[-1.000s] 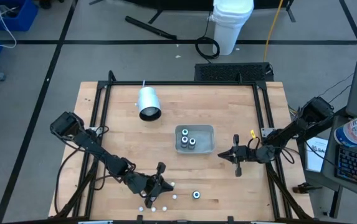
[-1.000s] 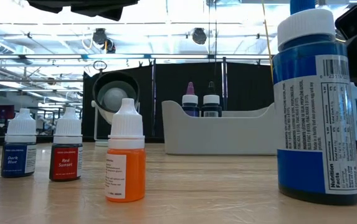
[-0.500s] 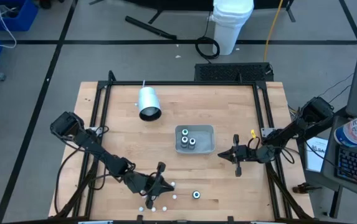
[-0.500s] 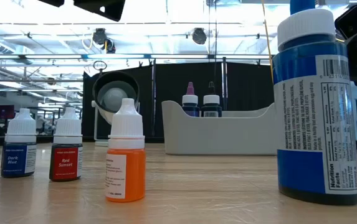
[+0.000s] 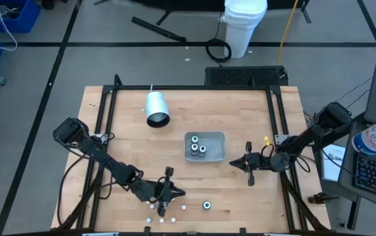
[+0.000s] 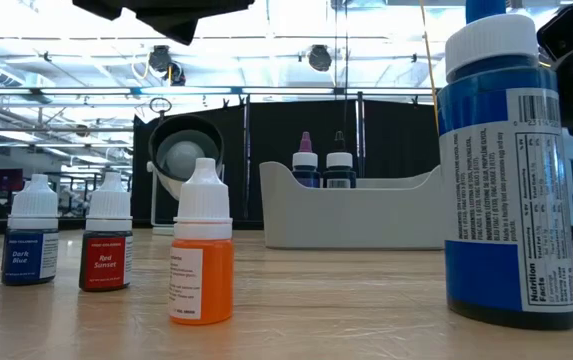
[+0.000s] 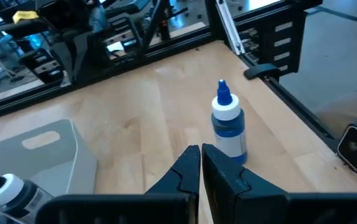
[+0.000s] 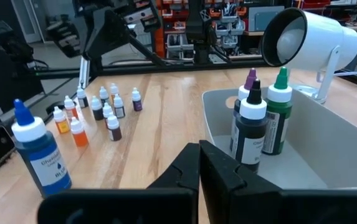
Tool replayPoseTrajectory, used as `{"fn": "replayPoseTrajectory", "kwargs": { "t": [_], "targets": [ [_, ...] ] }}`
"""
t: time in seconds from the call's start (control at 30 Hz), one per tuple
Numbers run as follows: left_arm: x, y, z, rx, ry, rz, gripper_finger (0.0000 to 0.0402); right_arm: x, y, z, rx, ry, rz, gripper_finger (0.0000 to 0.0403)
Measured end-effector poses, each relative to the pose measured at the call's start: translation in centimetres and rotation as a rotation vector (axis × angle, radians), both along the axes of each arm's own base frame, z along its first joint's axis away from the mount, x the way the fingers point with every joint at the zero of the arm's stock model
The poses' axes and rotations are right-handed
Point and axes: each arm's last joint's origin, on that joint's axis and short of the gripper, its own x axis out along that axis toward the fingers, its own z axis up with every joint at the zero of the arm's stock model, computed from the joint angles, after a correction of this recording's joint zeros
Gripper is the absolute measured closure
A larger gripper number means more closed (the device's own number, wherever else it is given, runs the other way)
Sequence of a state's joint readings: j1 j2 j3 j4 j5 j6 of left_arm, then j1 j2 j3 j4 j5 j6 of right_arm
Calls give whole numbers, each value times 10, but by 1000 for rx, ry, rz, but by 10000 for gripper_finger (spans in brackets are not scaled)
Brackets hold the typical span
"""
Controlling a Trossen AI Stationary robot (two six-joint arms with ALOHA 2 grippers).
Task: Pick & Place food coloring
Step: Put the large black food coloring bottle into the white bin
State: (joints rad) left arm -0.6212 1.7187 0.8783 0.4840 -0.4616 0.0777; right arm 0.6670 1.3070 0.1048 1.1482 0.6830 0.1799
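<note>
Food coloring: three bottles (image 8: 257, 121) stand in the grey tray (image 5: 215, 139); eleven small bottles (image 8: 97, 112) cluster near it; one large blue bottle (image 7: 229, 126) stands apart. The low view alone reads the labels. Left gripper (image 5: 165, 194) and right gripper (image 5: 249, 164) are both closed and empty.

On the table (image 5: 240, 118) the tray (image 5: 215, 139) sits right of centre, three bottles (image 5: 198, 148) standing inside it. The white lamp stands behind and to the left of the tray, well apart. Near the front edge stands a cluster of small food coloring bottles (image 8: 97, 109) — the left gripper (image 5: 168, 192) hangs just above them. A larger bottle (image 5: 207, 205) stands alone to the cluster's right, in front of the tray. The right gripper (image 5: 248, 164) is just beside the tray's right end — above the tabletop
</note>
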Motion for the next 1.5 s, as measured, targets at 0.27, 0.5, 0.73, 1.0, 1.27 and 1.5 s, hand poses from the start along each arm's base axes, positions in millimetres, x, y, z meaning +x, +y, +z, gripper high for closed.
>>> {"fn": "replayPoseTrajectory", "kwargs": {
  "t": [0.27, 0.5, 0.73, 1.0, 1.27, 1.5],
  "targets": [
    [1, -1, 3, -24, -29, 2, 376, 0, 0, 1, 77, -8, -8, 399],
    [2, 3, 2, -29, -16, 36, 376, 1, -1, 0, 58, -4, -15, 399],
    [2, 6, 0, 41, -21, 111, 376, 1, -2, 2, 43, -17, -14, 399],
    [6, 19, -12, 107, 71, 153, 376, 0, -5, -6, -15, 48, -101, 399],
    [10, 30, -13, 110, 80, 255, 376, 0, -10, -8, -1, 48, -232, 399],
    [5, 16, -12, 208, 66, 93, 376, 0, -11, -11, -18, 66, -241, 399]
  ]
}}
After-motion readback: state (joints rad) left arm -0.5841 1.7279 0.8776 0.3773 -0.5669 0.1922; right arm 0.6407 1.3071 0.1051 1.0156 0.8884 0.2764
